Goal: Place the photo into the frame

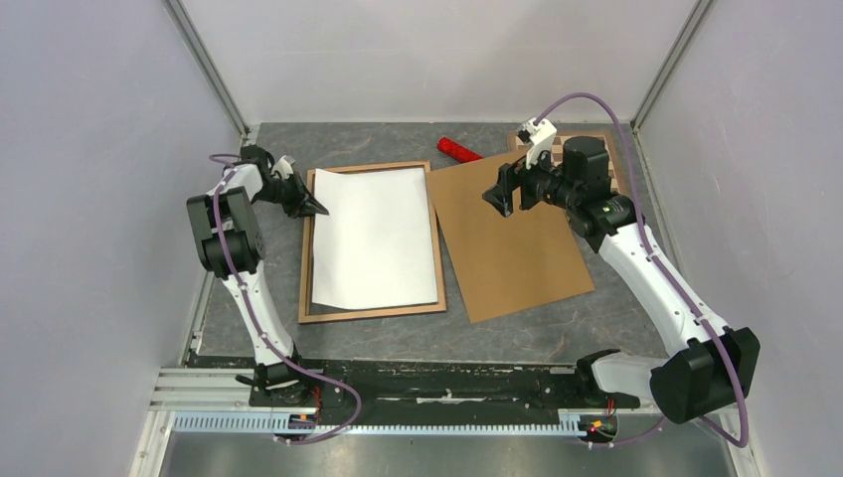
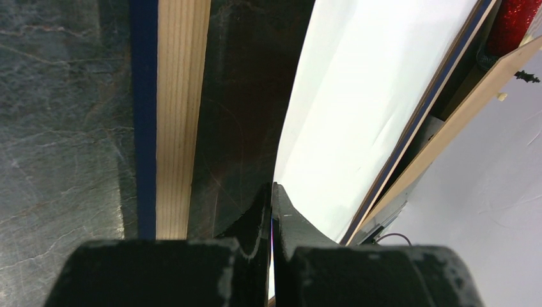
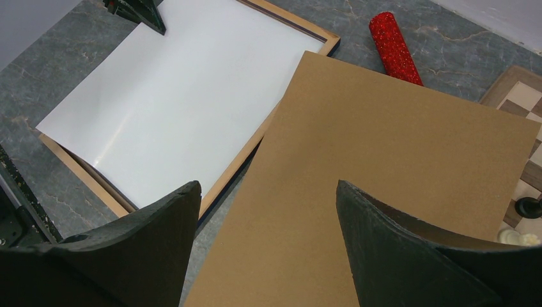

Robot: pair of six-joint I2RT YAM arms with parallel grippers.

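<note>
The photo [image 1: 373, 238] lies white side up over the frame [image 1: 304, 278], a light wood rectangle with a dark blue outer edge. It sits a little askew. My left gripper [image 1: 320, 208] is shut on the photo's left edge near the far corner and holds that edge slightly raised. In the left wrist view the black fingers [image 2: 271, 192] pinch the white sheet [image 2: 371, 96], beside the frame's wooden rail [image 2: 174, 115]. My right gripper [image 1: 500, 195] hovers open and empty above the brown fibreboard panel [image 1: 512, 238]. The right wrist view shows the photo [image 3: 172, 96], the frame [image 3: 96, 182] and the panel [image 3: 383, 160].
The brown panel lies to the right of the frame, close to its right rail. A red glittery cylinder [image 1: 458, 150] lies at the back beyond the panel. A wooden chessboard [image 3: 521, 102] with small pieces sits at the back right, under my right arm.
</note>
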